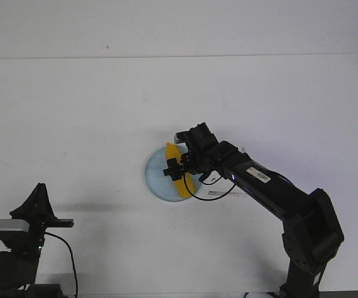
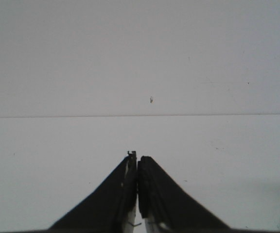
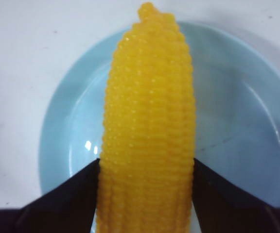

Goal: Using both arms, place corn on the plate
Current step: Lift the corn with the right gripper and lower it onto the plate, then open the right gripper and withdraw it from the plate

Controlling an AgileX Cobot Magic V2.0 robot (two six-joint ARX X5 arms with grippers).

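Note:
The yellow corn (image 1: pixel 178 167) lies over the pale blue plate (image 1: pixel 157 180) at the table's middle. My right gripper (image 1: pixel 178 166) is shut on the corn over the plate. In the right wrist view the corn (image 3: pixel 149 121) runs lengthwise between the two black fingers (image 3: pixel 72 199), which press its sides, with the plate (image 3: pixel 237 121) beneath; I cannot tell whether the corn touches the plate. My left gripper (image 1: pixel 39 198) is parked at the near left, far from the plate. In the left wrist view its fingers (image 2: pixel 138 167) are closed together with nothing between them.
A small white label (image 1: pixel 219 194) lies on the table beside the plate under the right arm (image 1: pixel 272 192). The left arm's base (image 1: pixel 8 248) stands at the near left corner. The table's far edge (image 1: pixel 179 57) runs along the back.

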